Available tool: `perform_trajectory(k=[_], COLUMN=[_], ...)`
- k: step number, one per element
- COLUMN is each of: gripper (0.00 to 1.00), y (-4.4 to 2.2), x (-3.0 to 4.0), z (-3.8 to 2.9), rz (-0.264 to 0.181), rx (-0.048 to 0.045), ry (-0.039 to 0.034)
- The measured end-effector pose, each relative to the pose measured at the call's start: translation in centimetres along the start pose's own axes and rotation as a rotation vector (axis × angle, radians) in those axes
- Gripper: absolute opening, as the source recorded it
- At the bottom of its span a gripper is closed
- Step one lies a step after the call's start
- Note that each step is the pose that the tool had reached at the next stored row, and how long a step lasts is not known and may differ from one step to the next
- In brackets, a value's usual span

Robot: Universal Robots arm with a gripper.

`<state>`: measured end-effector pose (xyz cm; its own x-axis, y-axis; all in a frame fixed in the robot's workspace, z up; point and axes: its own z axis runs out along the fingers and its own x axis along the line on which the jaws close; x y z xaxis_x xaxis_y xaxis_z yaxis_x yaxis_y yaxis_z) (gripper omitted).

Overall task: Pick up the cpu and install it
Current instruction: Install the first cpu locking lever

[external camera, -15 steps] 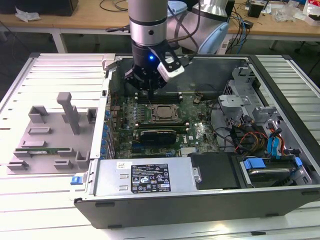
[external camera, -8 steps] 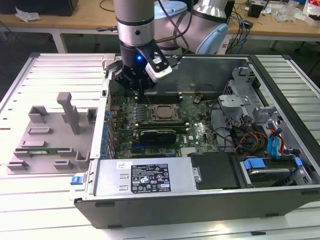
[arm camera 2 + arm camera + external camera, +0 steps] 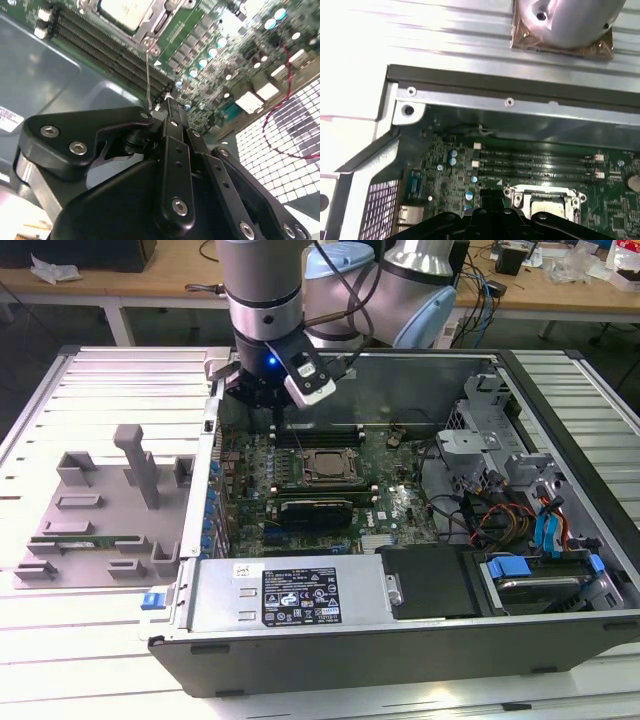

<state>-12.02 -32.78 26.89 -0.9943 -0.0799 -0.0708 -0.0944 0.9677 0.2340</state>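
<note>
**Claw closed beside the socket, cpu seated on the board**

The cpu [image 3: 325, 466] lies flat in the socket frame [image 3: 517, 197] near the middle of the motherboard [image 3: 400, 510]. The board sits inside the open computer case [image 3: 400, 640]. In both wrist views the chip's silvery top plate faces up, square within the frame. Whether the frame is latched down over it cannot be told.

The gripper [image 3: 170, 102] hangs over the board towards the case's rear wall, off the socket's corner on the exterior view's left, just past the memory slots [image 3: 110, 55]. Its fingers look pressed together at the tip. A thin metal lever [image 3: 147, 75] stands upright right beside them. Whether the tip pinches it or only touches it is unclear.

The chip is probably light, thin and stiff, with a smooth lid that would slip under a loose pinch. Its underside is likely delicate, so the safe hold is on two opposite edges, kept level, never on the faces.
</note>
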Motion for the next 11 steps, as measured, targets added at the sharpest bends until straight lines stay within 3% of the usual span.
perform_trajectory(k=[1,7,9,11], gripper=[0.11,0.11,0.11,0.11], y=[-0.04,-0.35,-0.37,-0.41], x=[0.07,0.03,-0.06,-0.33], z=[0.15,1.26,1.34,1.38], rz=[0.0,0.001,0.002,0.002], rx=[-0.0083,-0.0182,-0.0338,-0.039], ry=[-0.0012,-0.0019,-0.0035,-0.0039])
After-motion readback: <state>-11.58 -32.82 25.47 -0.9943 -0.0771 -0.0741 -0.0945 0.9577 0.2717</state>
